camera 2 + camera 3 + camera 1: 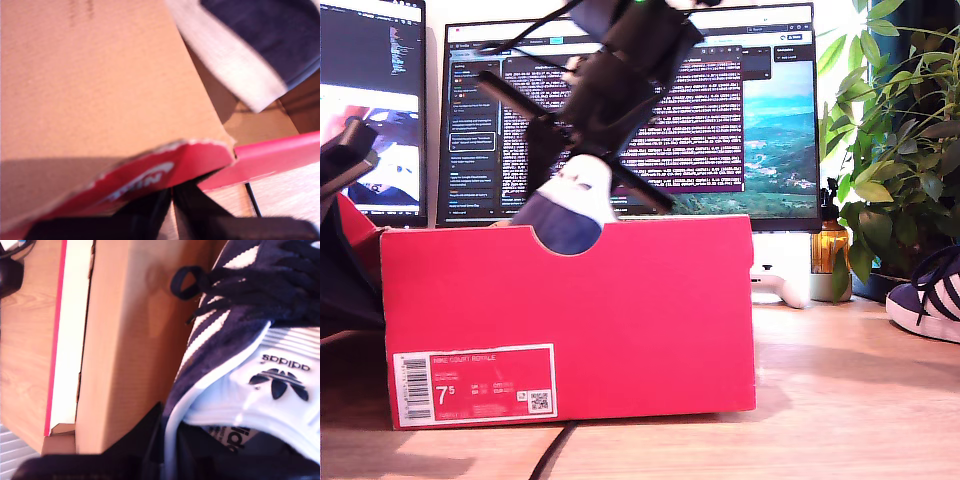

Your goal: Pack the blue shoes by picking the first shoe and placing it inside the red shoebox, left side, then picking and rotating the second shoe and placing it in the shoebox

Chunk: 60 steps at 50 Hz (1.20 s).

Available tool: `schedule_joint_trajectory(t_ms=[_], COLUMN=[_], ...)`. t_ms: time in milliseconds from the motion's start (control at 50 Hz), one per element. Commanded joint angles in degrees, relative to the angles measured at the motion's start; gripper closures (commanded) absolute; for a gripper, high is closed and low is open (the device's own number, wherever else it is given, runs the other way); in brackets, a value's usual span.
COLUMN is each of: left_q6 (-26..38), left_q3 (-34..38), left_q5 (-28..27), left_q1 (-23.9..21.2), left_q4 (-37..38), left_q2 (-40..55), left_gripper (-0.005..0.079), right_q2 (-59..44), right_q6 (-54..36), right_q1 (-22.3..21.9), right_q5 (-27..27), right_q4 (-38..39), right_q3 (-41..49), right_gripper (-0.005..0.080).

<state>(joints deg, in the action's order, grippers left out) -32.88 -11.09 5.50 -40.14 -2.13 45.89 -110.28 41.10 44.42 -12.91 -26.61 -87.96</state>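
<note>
Red shoebox [650,320] on the worktop [840,400], label reading "7.5". My second claw [165,450] grips a navy suede shoe [565,215] over its notch, tongue marked "adidas". Other shoe [925,295] lies at the exterior view's right. First claw [172,210] clamps the box flap [150,175].

My second gripper [582,190] is matt black all over — a blocky, angular body with thin black struts jutting from it and black cables looping above, a small green light glowing at its upper end. In the wrist views the fingers [150,212] of my first gripper show as plain dark, slightly glossy bars — no markings visible
</note>
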Motion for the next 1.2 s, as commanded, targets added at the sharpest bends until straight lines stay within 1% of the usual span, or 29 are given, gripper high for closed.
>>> schedule_joint_trajectory(t_ms=[0,240,300,360,420,460,520,580,680,740,900,960,1000,1120,1180], left_q6=[-0.1,-0.1,-0.1,-0.1,-0.1,-0.1,-0.1,-0.1,-0.1,-0.1,-0.1,-0.1,-0.1,-0.1,-0.1], left_q3=[0.4,0.4,0.4,0.4,0.4,0.4,0.4,0.4,0.4,0.4,0.4,0.4,0.4,0.4,0.4], left_q5=[-0.1,-0.1,-0.1,-0.1,-0.1,-0.1,-0.1,-0.1,-0.1,-0.1,-0.1,-0.1,-0.1,-0.1,-0.1], left_q1=[-0.1,-0.1,-0.1,-0.1,-0.1,-0.1,-0.1,-0.1,-0.1,-0.1,-0.1,-0.1,-0.1,-0.1,-0.1], left_q4=[-0.5,-0.4,-0.4,-0.4,-0.4,-0.4,-0.4,-0.4,-0.4,-0.4,-0.4,-0.4,-0.4,-0.4,-0.4], left_q2=[0.2,0.2,0.2,0.2,0.2,0.2,0.2,0.2,0.2,0.2,0.2,0.2,0.2,0.2,0.2], left_gripper=[0.0762,0.0762,0.0762,0.0762,0.0762,0.0762,0.0762,0.0762,0.0762,0.0762,0.0762,0.0762,0.0762,0.0762,0.0762], right_q2=[-0.9,-3.4,-3.5,-3.5,-3.5,-3.5,-3.5,-3.4,-3.0,-2.7,-1.1,-0.7,-0.5,-0.5,-0.5], right_q6=[0.1,0.3,0.9,0.9,0.9,0.9,0.9,0.9,0.9,0.7,-2.8,-2.2,-1.6,-1.1,-1.0], right_q1=[0.8,1.3,1.3,1.6,1.6,1.6,1.5,1.5,1.5,1.5,0.6,0.0,-0.6,-2.8,-3.9], right_q5=[0.7,1.4,1.4,1.4,1.4,1.4,1.4,1.2,0.8,0.8,1.0,1.0,0.4,-5.0,-4.9], right_q4=[1.6,2.5,2.6,2.8,3.2,3.2,3.1,2.8,1.8,-0.2,-10.2,-14.0,-16.5,-23.2,-26.1], right_q3=[-1.9,-1.9,-1.9,-1.9,-1.9,-1.9,-1.9,-1.9,-2.7,-4.2,-12.3,-16.3,-18.9,-26.3,-29.1], right_gripper=[0.0765,0.0764,0.0745,0.0693,0.0593,0.0509,0.0417,0.0376,0.0373,0.0373,0.0373,0.0372,0.0371,0.0371,0.0371])
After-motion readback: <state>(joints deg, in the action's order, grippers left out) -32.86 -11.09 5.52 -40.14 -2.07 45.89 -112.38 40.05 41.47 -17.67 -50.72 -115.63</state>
